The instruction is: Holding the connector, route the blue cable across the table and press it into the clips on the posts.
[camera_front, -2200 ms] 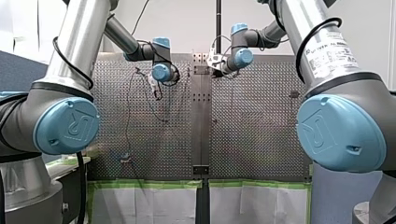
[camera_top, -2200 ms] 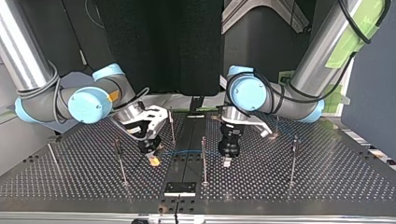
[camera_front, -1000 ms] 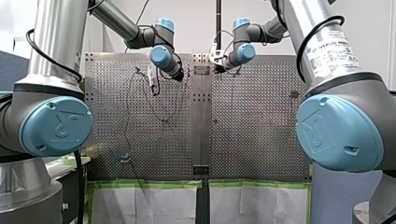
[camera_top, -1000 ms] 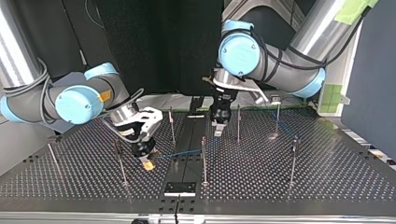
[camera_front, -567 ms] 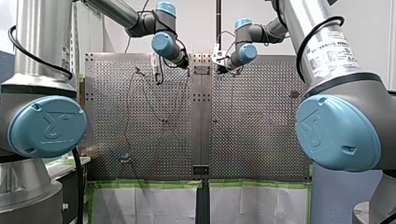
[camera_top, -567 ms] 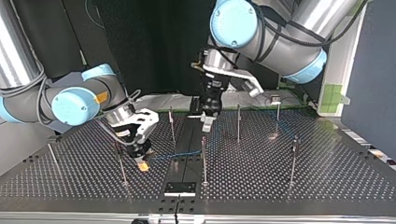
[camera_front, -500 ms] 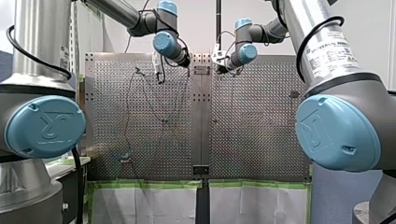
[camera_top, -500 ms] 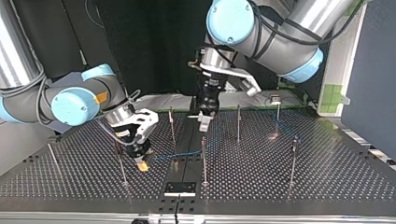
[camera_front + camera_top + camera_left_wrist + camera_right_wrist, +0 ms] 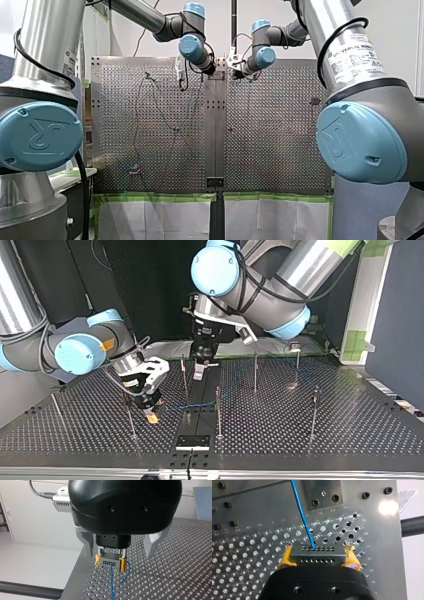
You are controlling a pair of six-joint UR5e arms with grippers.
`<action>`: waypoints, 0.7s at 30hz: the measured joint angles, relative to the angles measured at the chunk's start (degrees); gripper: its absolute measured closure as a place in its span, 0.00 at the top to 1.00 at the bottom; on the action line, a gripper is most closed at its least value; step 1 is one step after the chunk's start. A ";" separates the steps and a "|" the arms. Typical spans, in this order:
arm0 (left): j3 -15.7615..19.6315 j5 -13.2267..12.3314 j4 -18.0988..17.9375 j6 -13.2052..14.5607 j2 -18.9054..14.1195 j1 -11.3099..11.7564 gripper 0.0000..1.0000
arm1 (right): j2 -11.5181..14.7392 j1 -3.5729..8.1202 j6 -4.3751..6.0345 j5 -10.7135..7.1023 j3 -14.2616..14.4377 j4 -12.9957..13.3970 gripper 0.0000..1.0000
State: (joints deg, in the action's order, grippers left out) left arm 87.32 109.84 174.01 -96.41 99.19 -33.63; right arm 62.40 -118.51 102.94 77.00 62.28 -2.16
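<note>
Perforated table (image 9: 310, 440), top view: my right gripper (image 9: 151, 415) is clamped on the connector (image 9: 317, 555), low over the plate. From the connector, the blue cable (image 9: 186, 406) runs rightward toward the nearest post (image 9: 218, 410). My left gripper (image 9: 199, 373) hangs beyond the connector, raised, fingers spread wide and empty. On the posts the clips are too small to make out.

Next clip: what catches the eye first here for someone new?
A grey connector clamped between my right gripper's yellow pads, low over the perforated table, with the blue cable trailing from it. Across from it, my left gripper hangs above the table's middle strip, metal fingers apart and holding nothing, among thin upright posts.
</note>
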 joint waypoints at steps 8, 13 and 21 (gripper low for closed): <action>-3.83 1.58 1.02 0.35 3.25 0.14 0.99 | -0.01 0.22 0.00 0.00 0.00 0.06 0.00; -6.28 1.75 1.54 0.41 5.67 0.09 0.99 | -0.02 0.33 0.00 0.00 0.00 0.11 0.00; -10.26 2.27 1.56 0.48 7.99 0.51 0.99 | -0.03 0.42 0.00 0.00 0.00 0.15 0.00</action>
State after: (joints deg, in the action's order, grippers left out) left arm 77.06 112.11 175.57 -95.93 107.18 -33.11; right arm 62.37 -118.10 102.94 77.00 62.28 -2.01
